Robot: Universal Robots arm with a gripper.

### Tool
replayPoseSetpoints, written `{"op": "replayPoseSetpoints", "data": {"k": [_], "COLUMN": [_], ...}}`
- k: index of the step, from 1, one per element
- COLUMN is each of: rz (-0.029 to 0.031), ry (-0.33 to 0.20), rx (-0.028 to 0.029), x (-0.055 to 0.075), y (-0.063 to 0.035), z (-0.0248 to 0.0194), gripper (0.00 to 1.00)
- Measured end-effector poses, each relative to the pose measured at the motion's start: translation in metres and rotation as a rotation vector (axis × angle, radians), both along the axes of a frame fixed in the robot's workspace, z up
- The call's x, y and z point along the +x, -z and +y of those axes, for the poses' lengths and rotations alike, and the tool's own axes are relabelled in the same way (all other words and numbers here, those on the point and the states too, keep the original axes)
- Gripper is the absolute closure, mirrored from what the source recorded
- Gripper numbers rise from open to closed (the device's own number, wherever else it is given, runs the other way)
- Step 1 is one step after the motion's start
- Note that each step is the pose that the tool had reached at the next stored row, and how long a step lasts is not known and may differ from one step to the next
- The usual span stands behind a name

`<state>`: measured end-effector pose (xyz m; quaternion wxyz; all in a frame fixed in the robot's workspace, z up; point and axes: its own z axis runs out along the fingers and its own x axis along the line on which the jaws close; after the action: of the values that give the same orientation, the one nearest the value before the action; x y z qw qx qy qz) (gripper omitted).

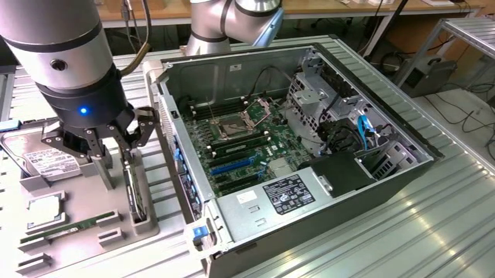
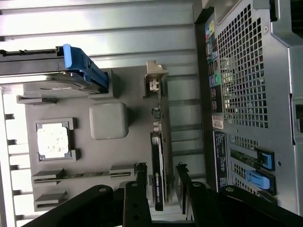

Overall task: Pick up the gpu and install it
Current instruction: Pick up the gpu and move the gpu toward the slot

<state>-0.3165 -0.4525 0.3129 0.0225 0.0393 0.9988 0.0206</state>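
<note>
The gpu (image 1: 135,191) is a slim black card standing on edge in a slot of the grey parts tray (image 1: 147,229), at the exterior view's left, beside the open computer case (image 1: 309,145). My gripper (image 1: 115,152) hangs just above the card's far end. In the wrist view the gpu (image 2: 158,165) runs lengthwise between my two dark fingers (image 2: 141,177), with its pale metal bracket (image 2: 155,78) at the far end. The gripper (image 2: 161,174) is open, straddling the card, with a gap showing on either side.
The tray also holds a silver hard drive (image 1: 39,159), a CPU (image 1: 46,211) and a green RAM stick (image 1: 69,227). The case lies on its side with the motherboard (image 1: 247,145) exposed. Its perforated rear panel (image 2: 246,94) sits close beside the tray.
</note>
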Motion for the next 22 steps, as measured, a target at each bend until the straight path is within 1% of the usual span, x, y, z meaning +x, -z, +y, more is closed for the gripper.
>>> {"op": "replayPoseSetpoints", "data": {"k": [1,4,6,13,20,22], "rz": [-0.0017,-0.0096,-0.0121,-0.0123,-0.0123,-0.0124], "ry": [0.000,0.000,0.000,0.000,0.000,0.000], "rx": [-0.0001,0.0000,0.0000,0.0000,0.0000,0.0000], "x": [0.000,-0.001,-0.001,-0.001,-0.001,-0.001], "y": [0.0012,0.0056,0.0112,0.0263,0.0400,0.0460], "z": [0.0000,-0.0001,-0.0004,-0.0020,-0.0021,-0.0021], "gripper": [0.62,0.62,0.62,0.62,0.62,0.62]}}
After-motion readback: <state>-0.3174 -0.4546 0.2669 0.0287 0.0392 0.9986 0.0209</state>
